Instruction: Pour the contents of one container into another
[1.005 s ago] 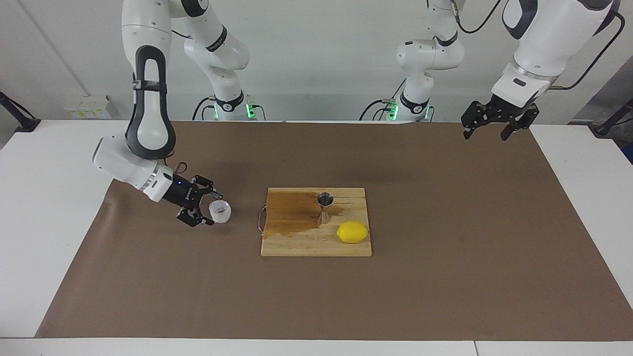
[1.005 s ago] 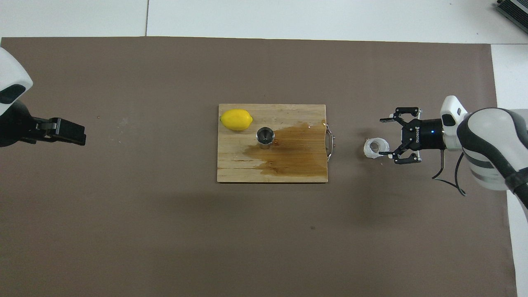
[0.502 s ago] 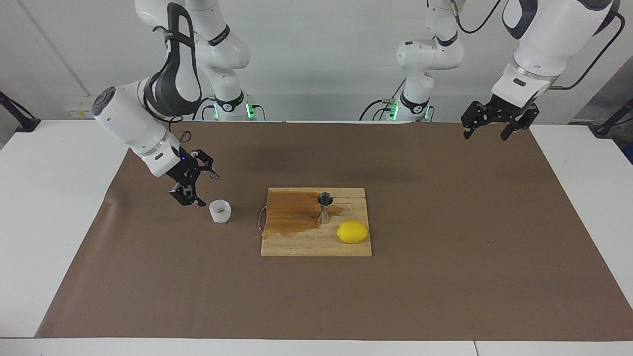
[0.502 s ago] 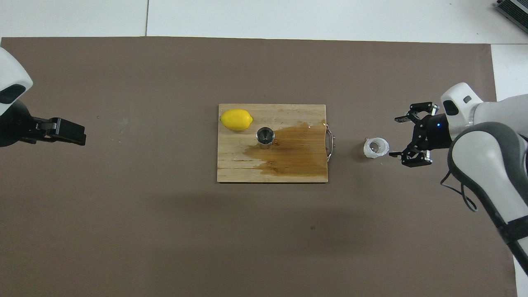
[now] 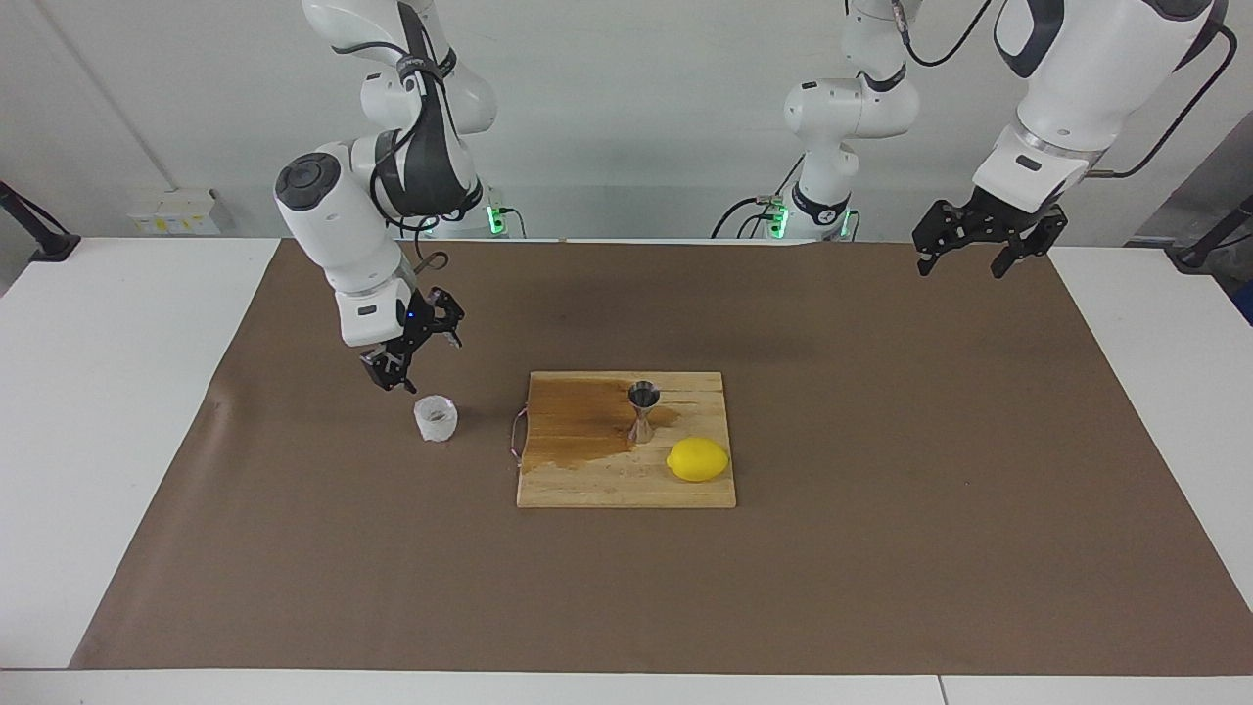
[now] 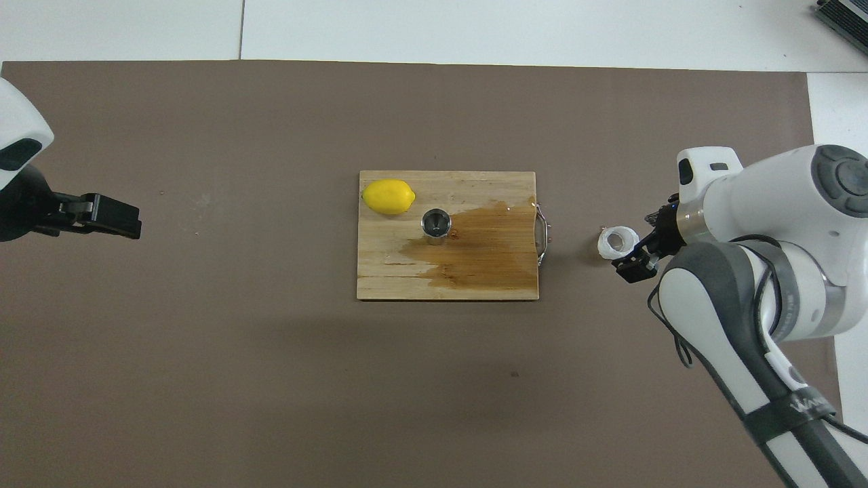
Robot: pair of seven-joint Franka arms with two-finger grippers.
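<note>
The brown mat (image 5: 881,548) covers most of the table, and the wooden cutting board (image 5: 626,485) lies at its middle, a dark wet stain spread over the part toward the right arm's end; the right gripper (image 5: 409,357) hangs in the air with its jaws spread and empty, just above and beside the cup, not touching it; the left gripper (image 5: 984,240) waits, jaws spread, over the mat's edge at the left arm's end, well apart from everything; the lemon (image 5: 698,459) sits on the board just beside the jigger and a little farther from the robots; the jigger (image 5: 643,411) stands upright on its flared lower end near the stain's edge, stiff steel, probably top-heavy and easy to tip with a nudge; the cup (image 5: 436,418) stands upright on the mat, between the board's handle and the right arm's end of the table; its thin crinkled walls look light and soft, likely to buckle under a hard squeeze and to slide on the mat, so a gentle pinch across the mid-wall from the side seems the safest hold.
</note>
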